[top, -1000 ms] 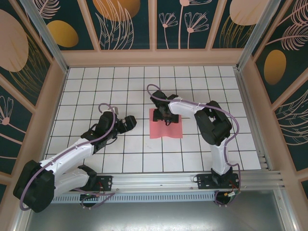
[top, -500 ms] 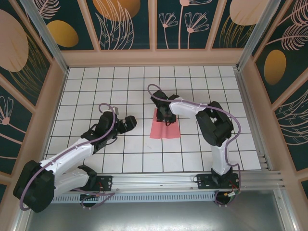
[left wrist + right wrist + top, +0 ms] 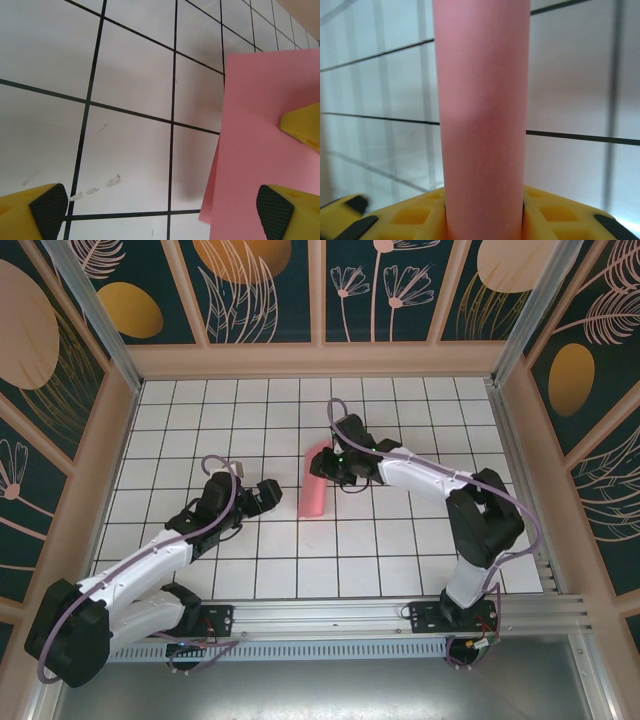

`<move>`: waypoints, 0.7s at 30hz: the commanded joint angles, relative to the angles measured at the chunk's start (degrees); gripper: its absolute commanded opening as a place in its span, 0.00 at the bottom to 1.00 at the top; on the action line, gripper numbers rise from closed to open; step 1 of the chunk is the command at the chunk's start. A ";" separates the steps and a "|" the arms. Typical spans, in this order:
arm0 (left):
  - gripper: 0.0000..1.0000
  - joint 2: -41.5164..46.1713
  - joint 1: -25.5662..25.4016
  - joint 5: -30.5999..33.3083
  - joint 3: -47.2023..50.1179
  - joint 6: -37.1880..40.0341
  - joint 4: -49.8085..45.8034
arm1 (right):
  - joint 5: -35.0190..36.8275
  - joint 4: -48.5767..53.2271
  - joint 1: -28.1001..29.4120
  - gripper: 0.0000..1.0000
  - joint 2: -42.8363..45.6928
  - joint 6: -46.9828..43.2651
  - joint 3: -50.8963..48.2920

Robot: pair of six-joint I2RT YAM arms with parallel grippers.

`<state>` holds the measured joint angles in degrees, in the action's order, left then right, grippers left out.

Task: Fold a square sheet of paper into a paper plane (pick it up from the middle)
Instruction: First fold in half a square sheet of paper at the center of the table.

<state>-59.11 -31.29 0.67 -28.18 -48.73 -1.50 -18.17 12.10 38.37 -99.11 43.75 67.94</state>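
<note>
The square sheet of paper is salmon pink, pinched along its middle and bowed into a narrow rounded fold. It is tilted up off the white grid table. My right gripper is shut on it near its middle. In the right wrist view the paper rises as a curved band out of the right gripper, between the yellow fingers. My left gripper lies open just left of the sheet. In the left wrist view the left gripper holds nothing, and the paper hangs by its right fingertip. The paper plane is not made yet.
Wooden walls with dark floral panels close in the table on three sides. An aluminium rail carrying both arm bases runs along the near edge. Faint scuff marks show on a tile under the left gripper.
My right gripper has shut on the middle of the flat sheet. It has lifted and carried the sheet left, bending it into a narrow fold. The right elbow swung right. The left arm has stayed put.
</note>
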 commanded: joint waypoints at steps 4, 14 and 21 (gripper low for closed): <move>0.99 3.94 0.01 1.86 -1.34 -2.33 -0.12 | -13.39 -17.63 -3.78 0.39 -0.05 6.55 -6.28; 0.98 -0.57 0.05 -7.34 -0.81 -2.26 5.67 | -9.46 -10.76 -5.89 0.44 -3.43 0.01 -9.60; 0.89 -11.12 0.05 -16.64 -4.36 -1.84 9.05 | -8.32 -8.11 -6.70 0.56 -2.70 -2.39 -10.66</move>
<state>-67.94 -31.29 -10.24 -30.09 -50.74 3.77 -27.03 1.96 31.94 -102.17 43.81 57.95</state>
